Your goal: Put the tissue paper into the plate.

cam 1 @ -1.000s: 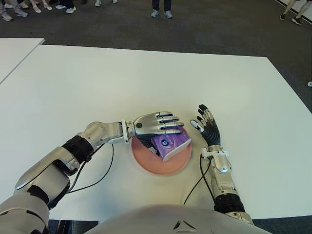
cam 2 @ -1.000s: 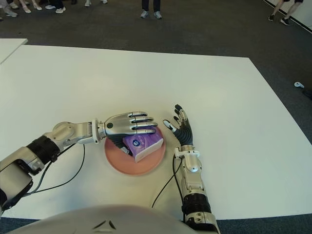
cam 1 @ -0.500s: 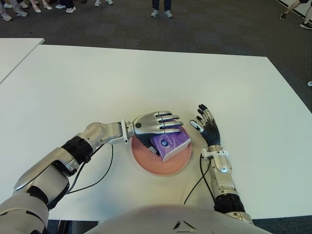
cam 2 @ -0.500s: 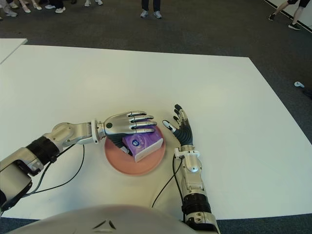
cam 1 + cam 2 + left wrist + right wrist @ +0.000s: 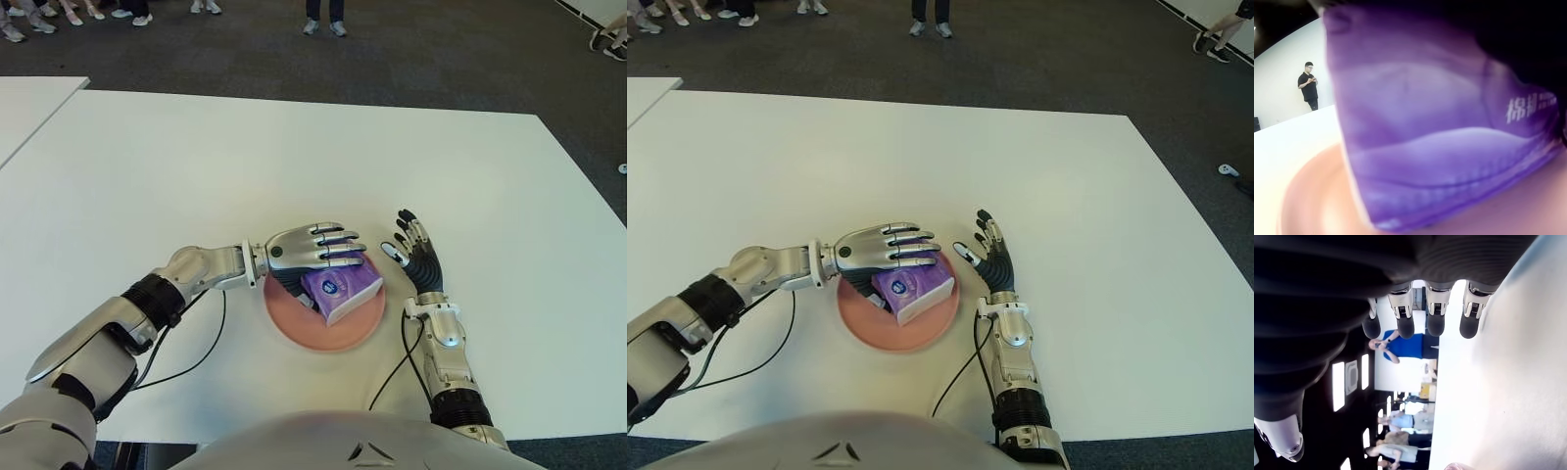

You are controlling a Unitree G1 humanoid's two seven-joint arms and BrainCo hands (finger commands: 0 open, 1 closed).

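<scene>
purple tissue pack [image 5: 340,291] lying tilted inside pink plate [image 5: 304,333] at near centre of white table [image 5: 196,166]. left hand [image 5: 312,251] laid over far-left part of pack, fingers stretched across its top and touching it, thumb hidden beneath; firm grasp or loose contact impossible to tell. right hand [image 5: 416,257] just right of plate, fingers spread and empty. feet of several people [image 5: 323,25] on dark carpet beyond far table edge.

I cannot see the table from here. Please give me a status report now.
Left hand open on tissue pack, over the plate. Pack in the plate, tilted. Right hand open, beside the plate on its right. Nothing in the way.
</scene>
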